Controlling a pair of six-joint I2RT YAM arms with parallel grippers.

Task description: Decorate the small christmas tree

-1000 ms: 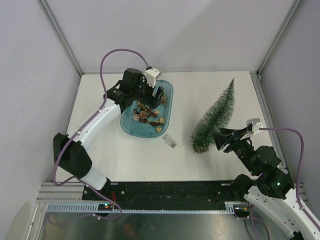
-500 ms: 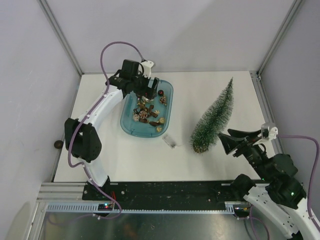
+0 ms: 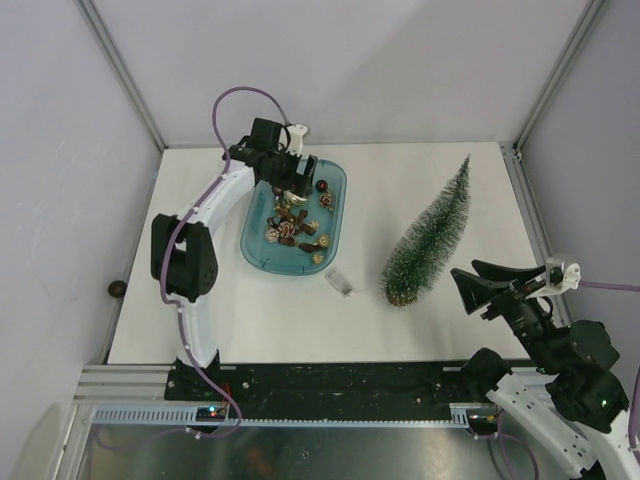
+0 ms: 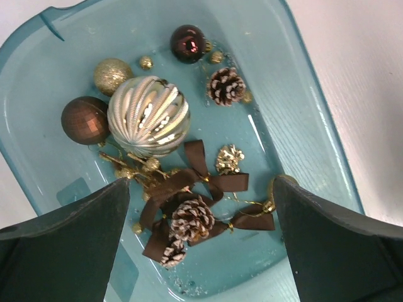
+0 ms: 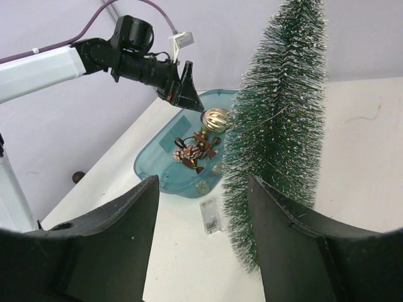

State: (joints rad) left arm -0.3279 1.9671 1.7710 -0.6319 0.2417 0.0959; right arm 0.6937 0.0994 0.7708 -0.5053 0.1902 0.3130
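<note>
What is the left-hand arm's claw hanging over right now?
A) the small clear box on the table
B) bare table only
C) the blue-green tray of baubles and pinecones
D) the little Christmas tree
C: the left gripper hangs open above the teal tray, with baubles, pinecones and bows showing between its fingers, while the small christmas tree stands well off to the right.

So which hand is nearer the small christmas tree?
Right. The right hand is just beside the small christmas tree, not touching; the left hand hovers over the teal tray.
</note>
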